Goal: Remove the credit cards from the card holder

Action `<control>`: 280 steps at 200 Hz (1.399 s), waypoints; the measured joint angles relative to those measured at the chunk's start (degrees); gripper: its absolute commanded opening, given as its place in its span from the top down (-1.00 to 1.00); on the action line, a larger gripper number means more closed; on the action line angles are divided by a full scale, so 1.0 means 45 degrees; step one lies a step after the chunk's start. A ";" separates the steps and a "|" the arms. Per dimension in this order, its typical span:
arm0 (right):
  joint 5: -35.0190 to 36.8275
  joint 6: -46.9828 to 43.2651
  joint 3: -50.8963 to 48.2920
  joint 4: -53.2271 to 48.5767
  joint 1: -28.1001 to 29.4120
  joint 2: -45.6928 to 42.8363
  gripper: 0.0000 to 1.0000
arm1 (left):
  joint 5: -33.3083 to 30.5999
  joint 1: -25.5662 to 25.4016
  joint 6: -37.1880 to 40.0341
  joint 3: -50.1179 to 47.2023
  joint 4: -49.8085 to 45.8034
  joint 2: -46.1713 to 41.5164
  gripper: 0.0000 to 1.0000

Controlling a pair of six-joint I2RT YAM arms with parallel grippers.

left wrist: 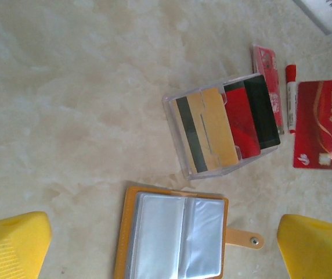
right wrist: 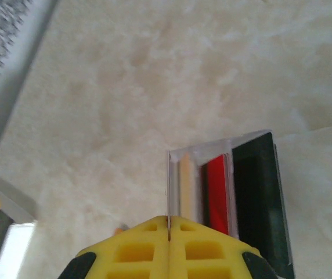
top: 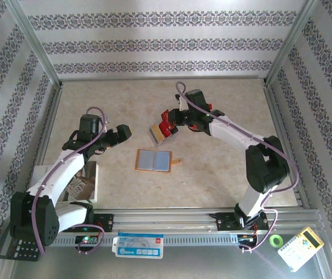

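While my left gripper [top: 121, 132] hangs with its yellow fingers [left wrist: 12, 247] spread wide and holding nothing, the card holder [left wrist: 174, 235] lies open on the table [left wrist: 67, 116] between them. Its orange tab [left wrist: 244, 238] points toward the right-hand finger. Both grey-blue pockets I can see look empty. The holder's near edge is cut off, and I cannot see any leaves beneath.

Beyond the holder, farther ahead of those fingers, sits a clear tray [left wrist: 180, 157]. The credit cards [left wrist: 240, 125] stand in it side by side: a tan one with a dark stripe, a red one and a black one.

My right gripper [right wrist: 169, 232] has its fingers pressed together, with a red card held between them. The tray sits just past their tips, and its clear side wall lines up with the seam. The fingers do not nip that wall but only hover over it.

I judge the removal largely done, since the cards are out and all but one collected. What remains is to put the held red card into the tray, confirm that no card hides in an unseen pocket, then draw the right arm clear.
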 measured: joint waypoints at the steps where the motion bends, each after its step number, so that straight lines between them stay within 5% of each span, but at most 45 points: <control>1: 0.0000 -0.0019 0.0024 -0.0029 0.0000 0.0024 1.00 | 0.0000 0.0000 0.0015 0.0005 -0.0010 -0.0005 -1.00; 199: 0.0350 -0.1637 0.2565 -0.2433 0.0010 0.2628 1.00 | 0.1161 0.0034 0.0408 0.0019 0.0087 0.0393 -1.00; 280: 0.0675 -0.1661 0.2739 -0.2861 0.0010 0.2516 0.28 | 0.1088 0.0034 0.0408 0.0019 0.0112 0.0418 -1.00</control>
